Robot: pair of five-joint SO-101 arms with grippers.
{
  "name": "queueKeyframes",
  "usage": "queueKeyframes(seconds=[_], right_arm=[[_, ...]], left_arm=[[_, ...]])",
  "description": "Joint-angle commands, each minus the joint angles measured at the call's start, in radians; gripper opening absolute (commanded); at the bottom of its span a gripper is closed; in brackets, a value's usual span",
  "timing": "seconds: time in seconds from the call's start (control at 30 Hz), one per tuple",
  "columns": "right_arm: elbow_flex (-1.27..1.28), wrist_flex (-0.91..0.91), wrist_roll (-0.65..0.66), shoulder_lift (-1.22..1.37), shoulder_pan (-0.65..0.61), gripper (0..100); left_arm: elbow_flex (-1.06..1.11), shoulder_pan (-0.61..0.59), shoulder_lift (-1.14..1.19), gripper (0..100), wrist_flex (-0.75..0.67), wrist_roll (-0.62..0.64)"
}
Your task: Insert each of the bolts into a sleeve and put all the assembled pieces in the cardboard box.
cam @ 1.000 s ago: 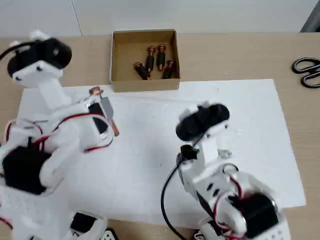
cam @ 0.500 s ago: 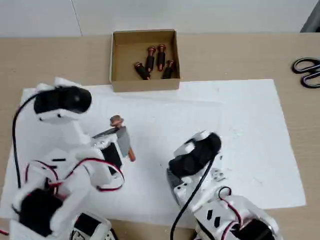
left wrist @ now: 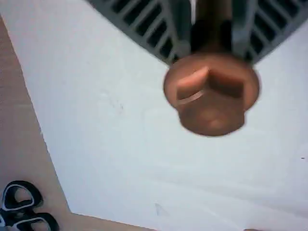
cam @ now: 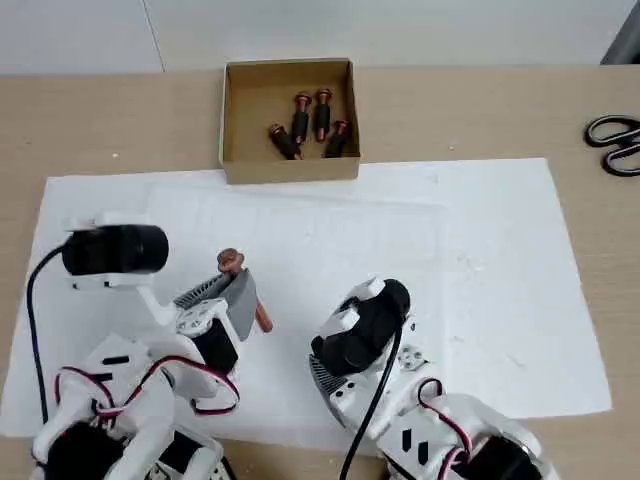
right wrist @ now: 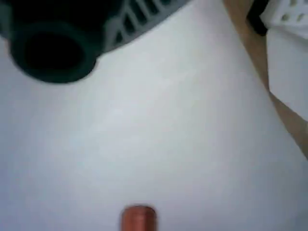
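Both arms pulled back from cardboard box (cam: 290,170); left fingers (cam: 215,291) clamp bolt (left wrist: 211,94), right fingers (right wrist: 139,14) hold sleeve (right wrist: 52,53)

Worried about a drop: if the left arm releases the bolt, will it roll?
The bolt looks like rigid metal, so probably heavy for its size. Its round shank would likely roll on the smooth paper, though the wider head should curve it.

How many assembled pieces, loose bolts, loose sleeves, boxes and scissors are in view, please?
Assembled pieces: 4
Bolt: 1
Sleeve: 1
Box: 1
Scissors: 1
Total: 8
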Motion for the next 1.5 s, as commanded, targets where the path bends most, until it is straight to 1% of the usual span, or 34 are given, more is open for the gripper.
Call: queueKeyframes(seconds=[0.0, 0.07, 0.17, 0.27, 0.33, 0.43, 0.53, 0.67, 0.83, 1.03, 1.2, 1.37, 1.47], right_arm=[[-0.003, -0.03, -0.011, -0.002, -0.012, 0.4], [-0.003, -0.03, -0.011, -0.002, -0.012, 0.4], [0.025, -0.059, -0.005, -0.002, -0.012, 0.4], [0.054, -0.104, -0.005, -0.002, -0.019, 0.4], [0.069, -0.122, -0.003, -0.002, -0.05, 0.4], [0.094, -0.13, -0.005, -0.002, -0.097, 0.4], [0.098, -0.13, -0.005, -0.002, -0.11, 0.4], [0.1, -0.128, -0.005, -0.002, -0.104, 0.4], [0.126, -0.127, -0.006, -0.002, -0.102, 0.4], [0.132, -0.136, -0.005, -0.002, -0.048, 0.4], [0.129, -0.136, -0.005, -0.002, -0.045, 0.4], [0.127, -0.153, -0.005, -0.002, -0.045, 0.4], [0.127, -0.18, -0.003, -0.002, -0.045, 0.4]], left_arm=[[0.035, 0.009, -0.06, 1, -0.031, 0.0], [0.077, 0.043, -0.092, 1, -0.041, 0.0], [0.153, 0.103, -0.144, 1, -0.1, 0.002], [0.22, 0.132, -0.187, 1, -0.172, 0.002], [0.245, 0.146, -0.201, 1, -0.195, -0.011], [0.251, 0.157, -0.204, 1, -0.198, -0.034], [0.249, 0.158, -0.206, 1, -0.198, -0.034], [0.242, 0.158, -0.206, 1, -0.199, -0.032], [0.182, 0.158, -0.201, 1, -0.199, -0.032], [0.168, 0.16, -0.201, 1, -0.184, -0.032], [0.17, 0.163, -0.201, 1, -0.163, -0.032], [0.173, 0.238, -0.201, 1, -0.127, -0.008], [0.18, 0.245, -0.199, 1, -0.13, -0.005]])
